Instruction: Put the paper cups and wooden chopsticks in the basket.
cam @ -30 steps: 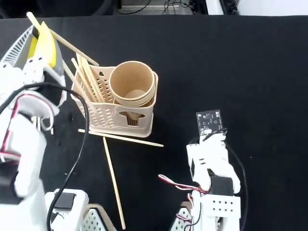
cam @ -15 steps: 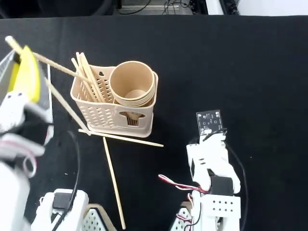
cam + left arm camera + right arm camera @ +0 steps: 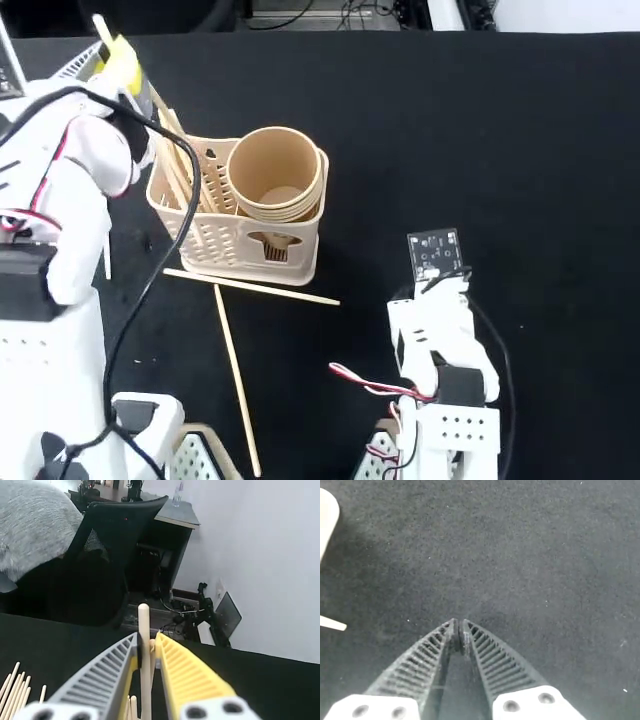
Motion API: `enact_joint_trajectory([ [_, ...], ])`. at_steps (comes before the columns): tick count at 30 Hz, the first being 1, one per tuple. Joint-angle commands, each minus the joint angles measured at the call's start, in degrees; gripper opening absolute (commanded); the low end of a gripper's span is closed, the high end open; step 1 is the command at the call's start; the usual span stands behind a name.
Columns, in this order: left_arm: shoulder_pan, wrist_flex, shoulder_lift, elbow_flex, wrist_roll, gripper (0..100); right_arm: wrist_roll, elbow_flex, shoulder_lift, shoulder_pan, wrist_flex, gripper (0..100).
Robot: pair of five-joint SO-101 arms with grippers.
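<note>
High view: the left gripper (image 3: 115,58) is seen clamped on two wooden chopsticks (image 3: 99,24), slanted over the basket (image 3: 240,250) on its stick side, where other sticks already lean. The paper cups (image 3: 275,180) are stacked in the next compartment. Two loose chopsticks (image 3: 250,288) are left on the table (image 3: 500,150) just in front.

Left wrist view: the sticks are pinched near their top ends. Probably best if the lower tips get guided inside the rim before they're let go, otherwise they could tip out.

Right wrist view: the right gripper (image 3: 457,630) is pressed together on nothing, over bare table.
</note>
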Motion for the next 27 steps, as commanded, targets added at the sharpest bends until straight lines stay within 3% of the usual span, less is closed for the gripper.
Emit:
enact_joint_trajectory([
  [1, 0.31, -3.69, 0.7, -0.92, 0.09, 3, -0.18, -0.31, -0.48, 0.88, 0.35, 1.5],
  [16, -0.13, -11.78, 1.05, -0.13, 0.18, 3, -0.18, -0.31, -0.48, 0.88, 0.35, 1.5],
  [27, -2.77, -16.09, 8.7, -0.75, 0.26, 3, -0.18, -0.31, -0.48, 0.88, 0.18, 1.5],
])
